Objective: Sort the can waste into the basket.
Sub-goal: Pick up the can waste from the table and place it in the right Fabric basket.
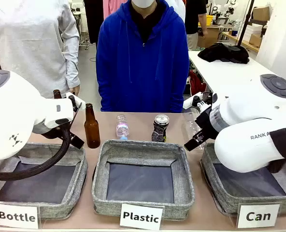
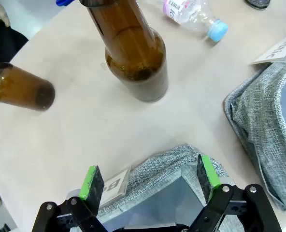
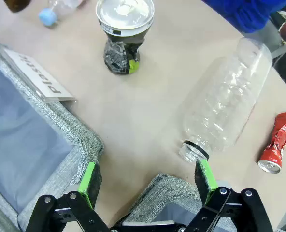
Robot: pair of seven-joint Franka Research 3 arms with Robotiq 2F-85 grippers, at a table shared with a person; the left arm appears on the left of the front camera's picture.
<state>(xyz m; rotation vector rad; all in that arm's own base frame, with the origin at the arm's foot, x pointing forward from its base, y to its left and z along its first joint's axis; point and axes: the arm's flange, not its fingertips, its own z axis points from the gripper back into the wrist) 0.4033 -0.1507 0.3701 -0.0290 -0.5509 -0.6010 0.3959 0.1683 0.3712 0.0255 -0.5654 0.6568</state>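
Standing upright on the tabletop [image 1: 135,121], the black can [image 1: 161,127] is seen just behind the far rim of the "Plastic" basket [image 1: 143,145]. Its long side runs up and down, its silver top is turned up, and its middle is squashed in. A small plastic bottle [image 1: 122,128] is laid on its side to its left, and a brown glass bottle [image 1: 92,126] is stood farther left.

In the right wrist view, the red can [image 3: 277,143] is laid flat on its side on the tabletop, near a big clear bottle [image 3: 227,99] that is laid on its side too. The red can's long side is lined up much like the bottle's, and its silver end is pointed toward the bottom of that picture. The two cans are set well apart, with the clear bottle between them.

Both cans are outside the "Can" basket [image 1: 208,174], which is placed at the robot's right with its white card [image 1: 258,216] at the front.

The right jaws are spread wide above a corner of that basket, and nothing is gripped between the green pads [image 3: 205,175]. The left jaws are spread wide too, over a corner of the "Bottle" basket [image 2: 167,166], with nothing gripped.
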